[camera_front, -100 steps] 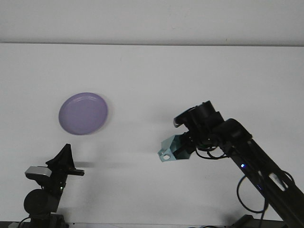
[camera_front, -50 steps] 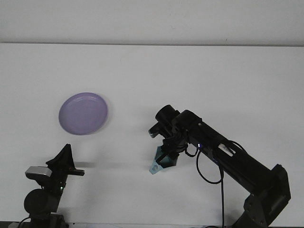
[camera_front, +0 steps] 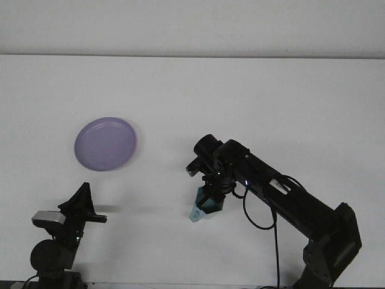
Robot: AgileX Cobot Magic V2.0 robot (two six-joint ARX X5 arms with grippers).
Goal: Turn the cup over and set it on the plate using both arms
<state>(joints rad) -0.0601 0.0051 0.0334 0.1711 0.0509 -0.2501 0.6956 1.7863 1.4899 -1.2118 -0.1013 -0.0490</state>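
A teal cup with a small handle at its lower left sits near the table's middle front. My right gripper reaches down over it, its dark fingers closed on the cup's upper part. The purple plate lies flat at the left, well apart from the cup. My left gripper rests low at the front left, below the plate, its fingers pressed together in a point with nothing between them.
The right arm stretches diagonally from the lower right corner toward the table's middle, with cables looping beside it. The white table ends at a wall along the back.
My right gripper has swung left and down with the cup, bringing it from a raised position to the table surface. The left arm and plate have not moved.
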